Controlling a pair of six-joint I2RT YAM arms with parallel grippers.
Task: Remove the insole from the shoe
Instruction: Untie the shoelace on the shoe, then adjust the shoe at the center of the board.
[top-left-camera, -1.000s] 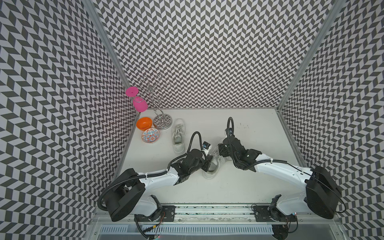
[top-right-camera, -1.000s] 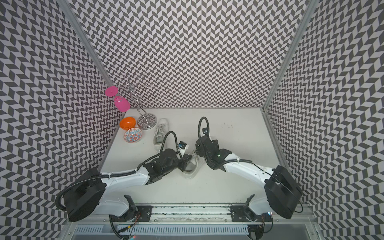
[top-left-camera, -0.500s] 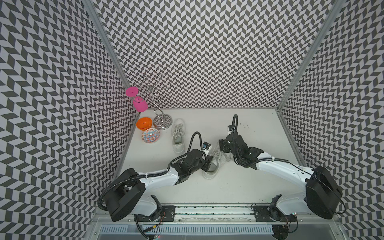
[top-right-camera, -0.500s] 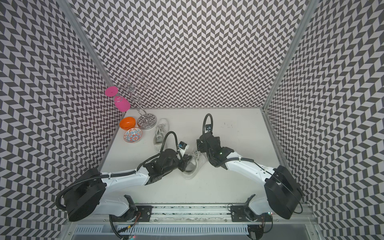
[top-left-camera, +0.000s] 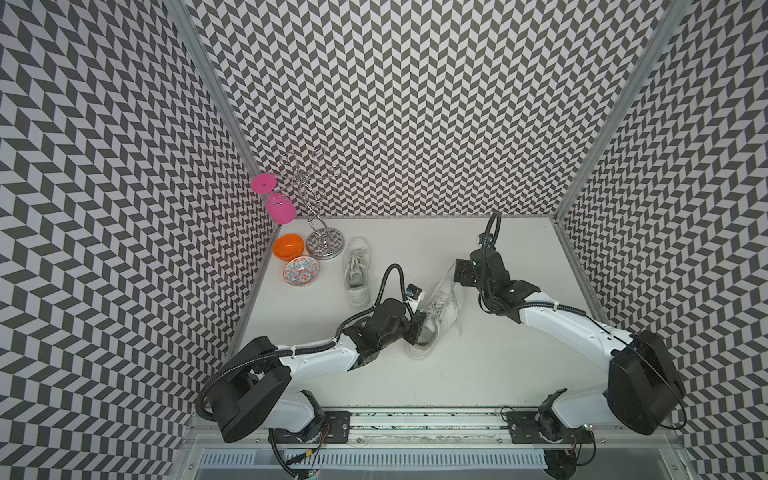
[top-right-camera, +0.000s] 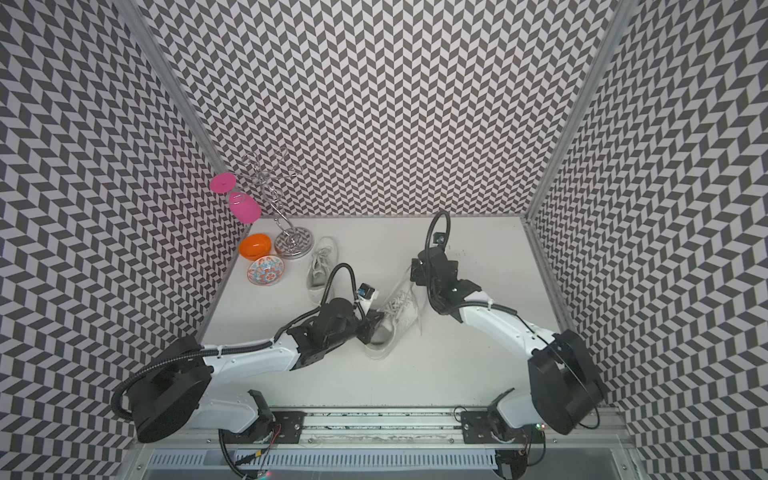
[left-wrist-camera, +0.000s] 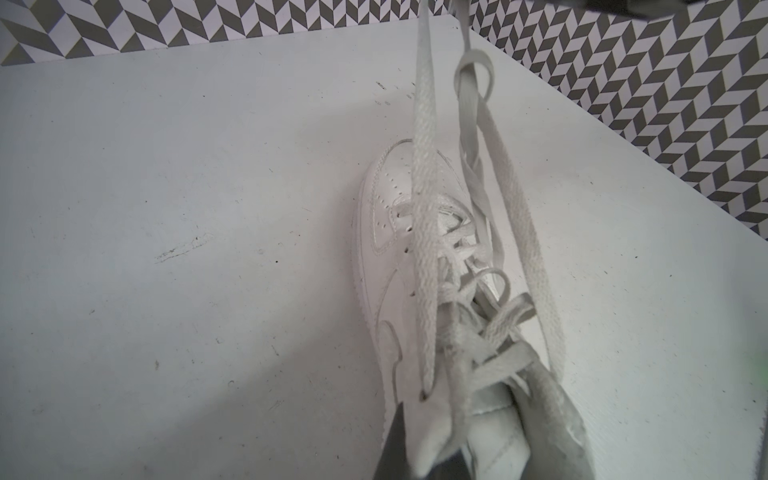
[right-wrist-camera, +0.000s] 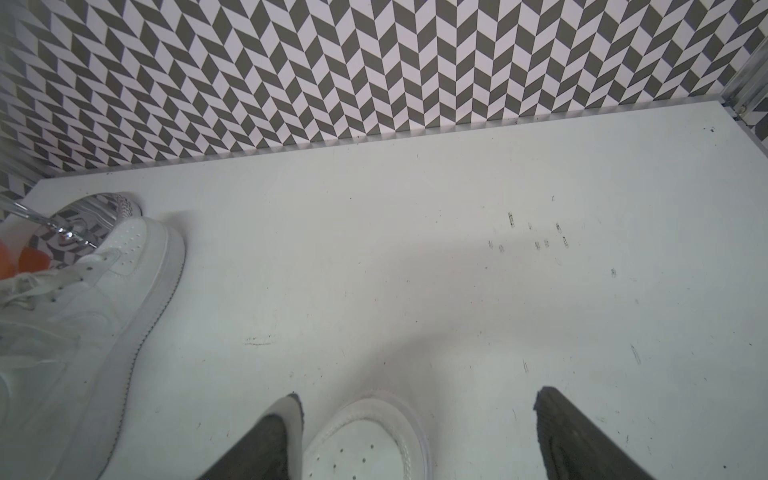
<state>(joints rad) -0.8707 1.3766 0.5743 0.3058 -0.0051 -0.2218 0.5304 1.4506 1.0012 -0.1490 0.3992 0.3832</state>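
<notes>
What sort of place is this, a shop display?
Probably a robot test cell: a left arm and right arm mounted on a front rail, zigzag-patterned walls boxing in a white table, and props like a sneaker and orange bowl.

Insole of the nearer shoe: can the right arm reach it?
Probably yes: the left gripper is shut on the shoe at its opening, and the right gripper hangs open over the toe.

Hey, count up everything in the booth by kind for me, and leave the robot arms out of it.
White shoes: 2, the near shoe and the far shoe
Bowls: 2, the orange bowl and the patterned bowl
Pink glass: 1
Metal rack: 1
Total: 6
</notes>
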